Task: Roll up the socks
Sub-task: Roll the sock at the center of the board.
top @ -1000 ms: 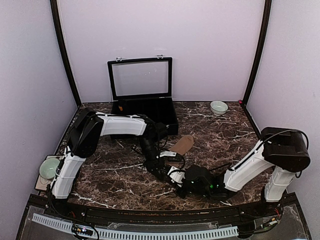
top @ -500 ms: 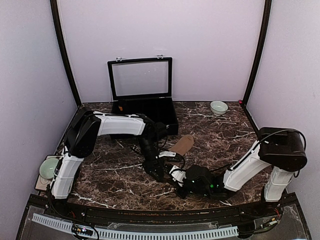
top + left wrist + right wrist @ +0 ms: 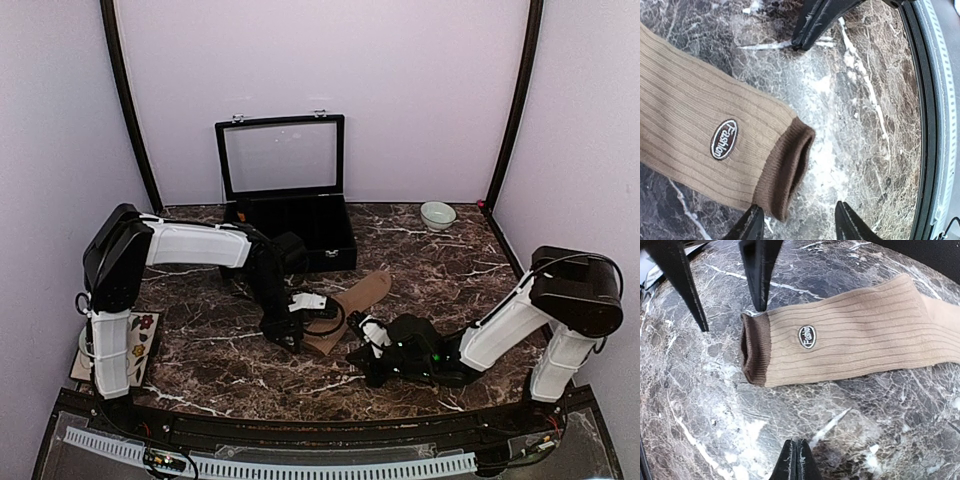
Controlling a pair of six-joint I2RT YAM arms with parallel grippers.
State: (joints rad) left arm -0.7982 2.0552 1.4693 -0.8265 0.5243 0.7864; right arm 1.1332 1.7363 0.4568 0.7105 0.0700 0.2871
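A tan-brown ribbed sock (image 3: 350, 308) lies flat on the marble table, its dark brown cuff (image 3: 786, 170) toward the front and an oval "Fashion" label (image 3: 807, 336) near the cuff. My left gripper (image 3: 800, 227) stands open just above the cuff end, one fingertip (image 3: 752, 225) at the cuff's edge, holding nothing. My right gripper (image 3: 796, 455) is shut and empty, low over bare marble a short way from the sock's side. In the top view the two grippers (image 3: 298, 340) (image 3: 360, 352) flank the cuff end.
An open black display case (image 3: 288, 215) with its glass lid raised stands at the back. A small pale bowl (image 3: 437, 214) sits at the back right. A flowered card (image 3: 140, 335) lies at the left edge. The table's front rim (image 3: 927, 125) runs close by.
My left gripper has opened, let go of the sock and swung left. The sock now lies stretched out flat. My right gripper has shut and shifted slightly right.
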